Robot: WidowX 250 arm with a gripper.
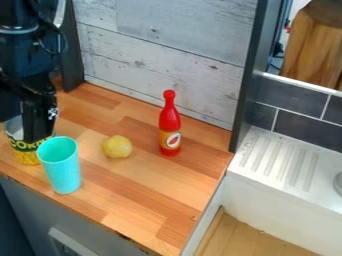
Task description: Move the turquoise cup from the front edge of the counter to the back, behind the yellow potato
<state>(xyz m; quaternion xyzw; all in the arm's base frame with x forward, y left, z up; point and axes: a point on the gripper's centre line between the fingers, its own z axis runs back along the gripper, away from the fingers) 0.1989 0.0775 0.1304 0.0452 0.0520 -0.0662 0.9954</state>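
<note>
Well, the gripper (35, 135) hangs at the yellow can (25, 157) — open or closed on it, I can't tell

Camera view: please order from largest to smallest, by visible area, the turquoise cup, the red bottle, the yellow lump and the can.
1. Turquoise cup
2. Red bottle, taller but much narrower
3. Yellow lump
Unsure: can, partly hidden

turquoise cup (61, 165), red bottle (169, 127), yellow ball (117, 147), whitewashed grey plank wall (160, 57)
</note>
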